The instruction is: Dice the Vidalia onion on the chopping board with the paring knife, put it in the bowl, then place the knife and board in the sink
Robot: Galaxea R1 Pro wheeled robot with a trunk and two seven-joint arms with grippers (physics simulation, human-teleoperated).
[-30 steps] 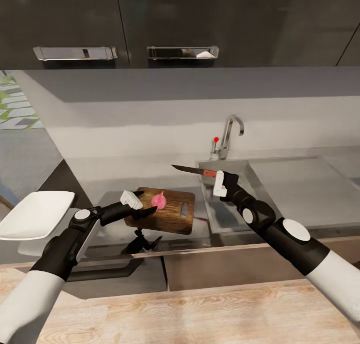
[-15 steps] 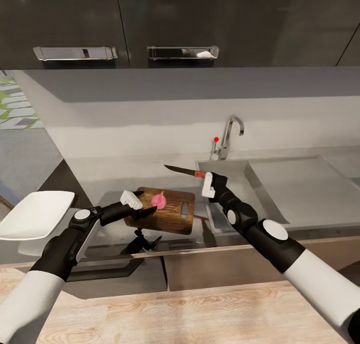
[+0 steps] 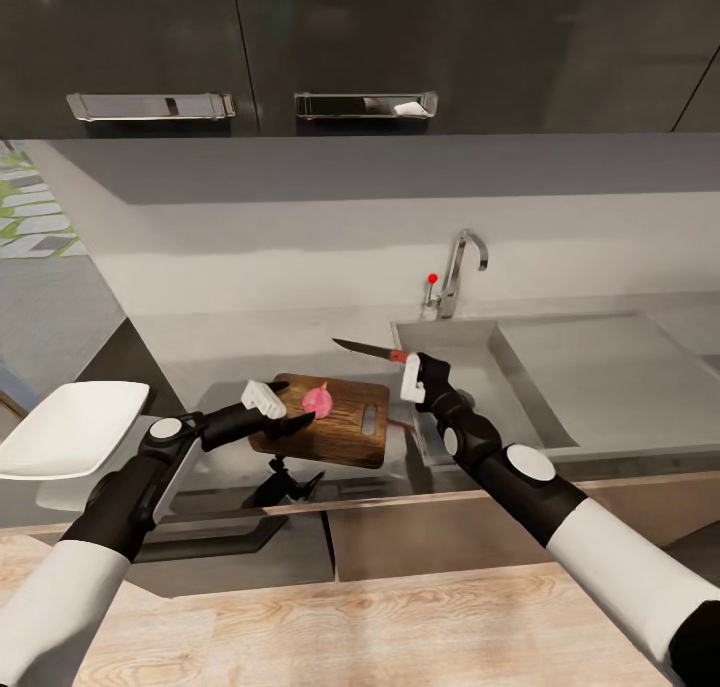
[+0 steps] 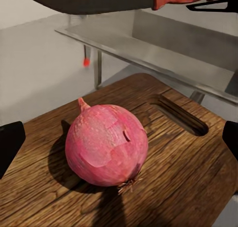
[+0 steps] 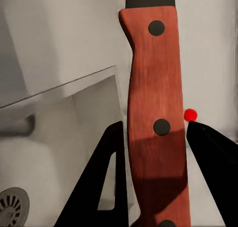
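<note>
Red-handled paring knife (image 3: 372,349) clenched in right end effector (image 3: 412,375), shifted nearer chopping board (image 3: 335,419), left end effector (image 3: 283,408) released.

Dark upper cabinets (image 3: 400,37) span the top, two steel handles (image 3: 150,105) along their lower edge. Pale grey backsplash wall (image 3: 300,237) below. Light wooden surface (image 3: 380,627) in foreground. Green patterned floor (image 3: 25,207) far left.

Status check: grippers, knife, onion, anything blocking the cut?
Right gripper shut on paring knife, held above chopping board. Left gripper open beside whole onion. Nothing blocking.
</note>
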